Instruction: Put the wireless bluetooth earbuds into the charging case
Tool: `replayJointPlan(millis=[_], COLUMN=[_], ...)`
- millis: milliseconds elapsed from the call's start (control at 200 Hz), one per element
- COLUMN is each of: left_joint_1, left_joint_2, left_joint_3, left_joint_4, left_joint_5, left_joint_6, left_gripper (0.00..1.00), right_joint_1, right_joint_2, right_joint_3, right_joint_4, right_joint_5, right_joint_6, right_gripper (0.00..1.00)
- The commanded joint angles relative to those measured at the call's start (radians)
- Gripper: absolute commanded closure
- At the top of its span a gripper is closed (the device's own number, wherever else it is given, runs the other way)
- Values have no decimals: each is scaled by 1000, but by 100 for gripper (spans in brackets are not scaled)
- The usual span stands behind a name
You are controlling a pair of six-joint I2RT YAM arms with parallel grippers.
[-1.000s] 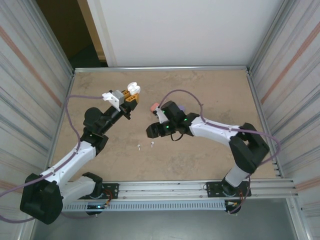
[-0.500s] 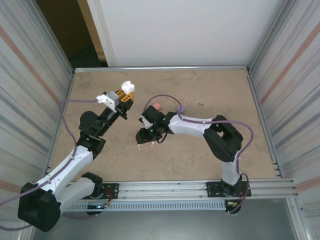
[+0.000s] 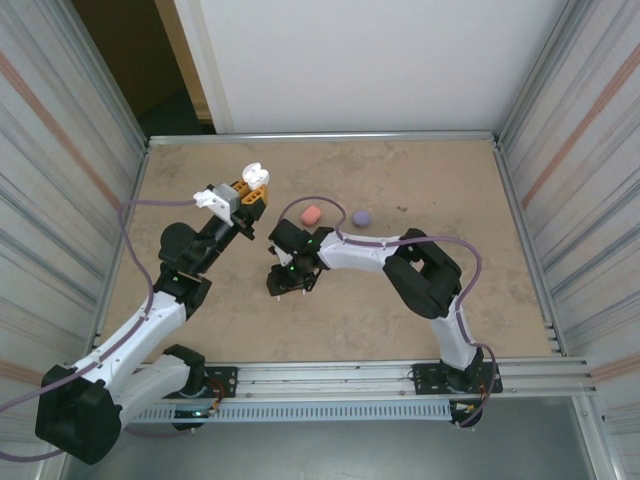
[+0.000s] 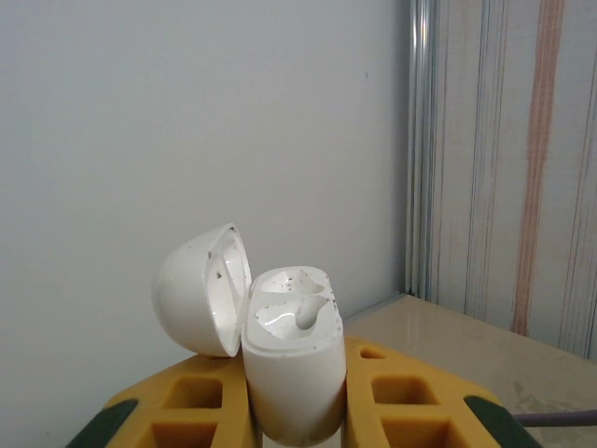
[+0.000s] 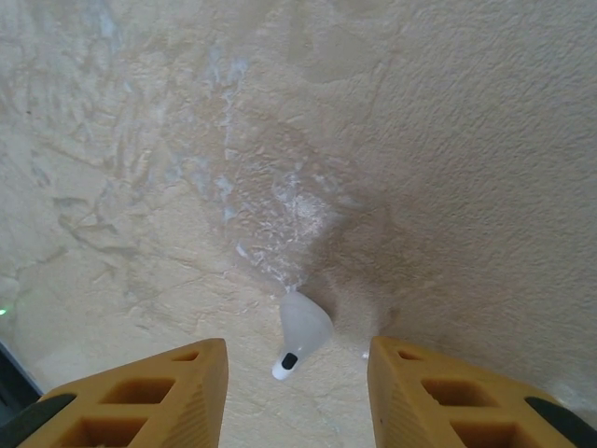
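Brings the right gripper down from beside the pink case over a white earbud lying on the surface, with jaws apart yet narrowing around it. Keeps the open white charging case clamped in the left gripper, ready for insertion.

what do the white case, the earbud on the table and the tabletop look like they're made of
White case: likely hard moulded plastic, glossy; light glints in its wells, dark specks on it.
Earbud: smooth white plastic, faintly translucent, dark dot near its narrow end.
Tabletop: matte, mottled beige, crinkled texture; stone-look laminate or coated board, cannot tell which.
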State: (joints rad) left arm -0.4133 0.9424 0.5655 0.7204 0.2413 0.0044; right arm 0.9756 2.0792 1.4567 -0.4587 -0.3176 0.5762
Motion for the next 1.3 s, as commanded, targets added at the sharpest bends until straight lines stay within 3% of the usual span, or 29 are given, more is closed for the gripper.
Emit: replayJointPlan(millis=[0,286,1293], left_joint_1=[4,4,4], left_joint_2=[-14,-9,-1], left_joint_3=[-3,2,8], left_joint_4=[13,11,5], left_joint_5=[-8,-5,1], left_joint_6=[20,17,15], left_gripper=[100,100,100], right_joint_1=[11,20,20], right_joint_2=[27,50,61], right_joint_3=[33,45,31], right_joint_4=[-32,-29,-14], right_joint_5=[22,28,43], right_joint_6=[12,11,-6], right_gripper=[58,60,81])
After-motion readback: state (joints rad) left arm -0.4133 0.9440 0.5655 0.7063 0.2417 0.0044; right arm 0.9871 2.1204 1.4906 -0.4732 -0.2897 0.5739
